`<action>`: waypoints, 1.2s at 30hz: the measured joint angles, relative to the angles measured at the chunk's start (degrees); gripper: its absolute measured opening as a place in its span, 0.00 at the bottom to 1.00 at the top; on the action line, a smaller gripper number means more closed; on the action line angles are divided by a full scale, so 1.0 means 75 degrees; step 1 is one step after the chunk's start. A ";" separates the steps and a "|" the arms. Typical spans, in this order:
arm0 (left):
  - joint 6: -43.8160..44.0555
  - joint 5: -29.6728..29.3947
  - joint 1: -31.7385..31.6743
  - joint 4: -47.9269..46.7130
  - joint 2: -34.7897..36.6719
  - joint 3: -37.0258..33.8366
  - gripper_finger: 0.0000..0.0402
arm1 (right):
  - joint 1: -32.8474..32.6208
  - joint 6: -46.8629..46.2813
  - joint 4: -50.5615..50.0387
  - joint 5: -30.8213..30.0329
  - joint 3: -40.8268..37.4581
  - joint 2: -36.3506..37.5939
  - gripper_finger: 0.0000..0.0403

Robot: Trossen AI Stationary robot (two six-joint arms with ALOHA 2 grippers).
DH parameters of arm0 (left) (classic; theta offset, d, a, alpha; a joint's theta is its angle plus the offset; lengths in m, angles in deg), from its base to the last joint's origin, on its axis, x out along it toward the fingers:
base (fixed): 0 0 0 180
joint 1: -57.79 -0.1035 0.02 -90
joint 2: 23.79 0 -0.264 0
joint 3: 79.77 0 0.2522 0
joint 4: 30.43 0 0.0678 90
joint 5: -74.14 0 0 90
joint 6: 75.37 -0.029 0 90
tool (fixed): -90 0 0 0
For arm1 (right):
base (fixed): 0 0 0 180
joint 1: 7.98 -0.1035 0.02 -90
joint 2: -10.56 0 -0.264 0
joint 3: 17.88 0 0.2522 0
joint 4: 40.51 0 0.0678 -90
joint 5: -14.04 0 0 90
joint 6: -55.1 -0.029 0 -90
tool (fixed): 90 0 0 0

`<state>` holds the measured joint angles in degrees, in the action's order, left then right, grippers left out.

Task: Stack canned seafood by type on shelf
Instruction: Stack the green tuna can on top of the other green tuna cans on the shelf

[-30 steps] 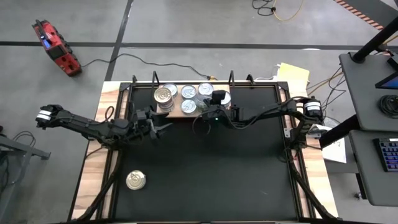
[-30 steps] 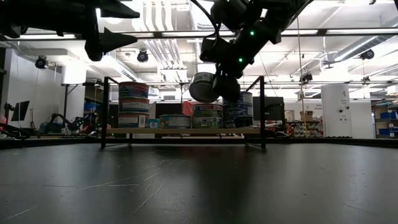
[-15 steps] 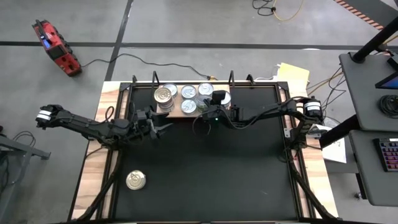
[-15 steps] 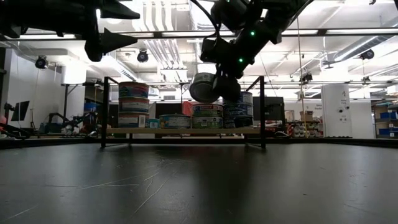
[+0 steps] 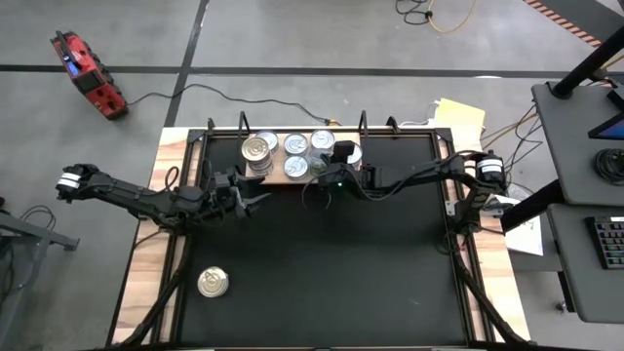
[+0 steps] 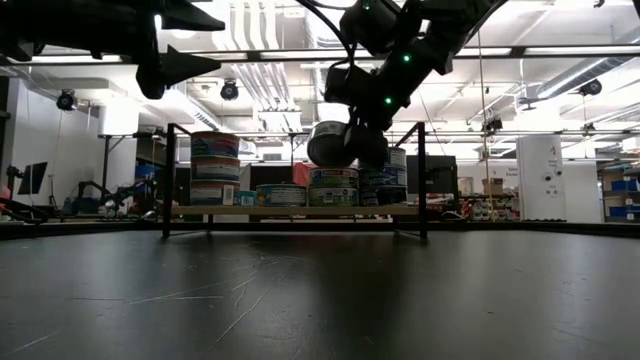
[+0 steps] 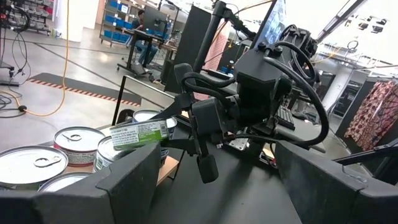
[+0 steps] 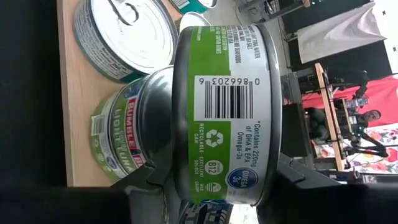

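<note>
Green-labelled tin (image 8: 227,112), stiff metal, smooth-sided and likely slippery, of modest weight; best taken across its side wall. Right hand (image 6: 345,145) is clenched on it so, the tin tilted in the air. Just below it: a like tin (image 8: 134,134) on the shelf (image 6: 300,211), more canned seafood (image 5: 259,149) beside. Left hand (image 5: 255,200): spread, grasping nothing, well off to the side. One gold-topped tin (image 5: 213,283) near the front-left corner of the worktop (image 5: 322,283).

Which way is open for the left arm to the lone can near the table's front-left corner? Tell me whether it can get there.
Probably yes. The left gripper hangs open and empty above bare table, and the lone can lies on its own side with nothing between them. The right gripper is busy holding a green-labelled can by the shelf.
</note>
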<state>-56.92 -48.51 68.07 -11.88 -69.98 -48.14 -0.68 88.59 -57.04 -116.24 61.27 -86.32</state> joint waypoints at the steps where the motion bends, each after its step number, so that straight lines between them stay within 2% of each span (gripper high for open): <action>1: 0.0000 0.0000 -0.0003 0.0000 0.0000 0.0000 0.75 | 0.0002 0.0010 0.0001 0.0006 0.0000 -0.0012 0.34; 6: -0.0001 0.0000 -0.0001 -0.0001 0.0000 0.0000 0.75 | -0.0002 0.0137 0.0021 0.0313 0.0003 -0.0155 0.39; 14: 0.0000 -0.0008 -0.0001 -0.0032 0.0000 0.0000 0.75 | -0.0002 -0.0074 0.0039 0.0310 0.0006 -0.0271 0.48; 21: -0.0055 -0.0312 -0.0003 -0.0050 0.0000 0.0000 0.75 | -0.0005 -0.0112 0.0010 -0.0156 0.0006 -0.0286 0.53; 36: -0.0055 -0.0370 -0.0003 -0.0093 0.0000 -0.0002 0.75 | -0.0002 -0.0432 -0.0096 -0.0263 0.0077 -0.0286 0.61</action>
<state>-57.33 -51.28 68.05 -12.58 -69.98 -48.16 -0.69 85.35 -57.76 -118.22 61.85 -88.46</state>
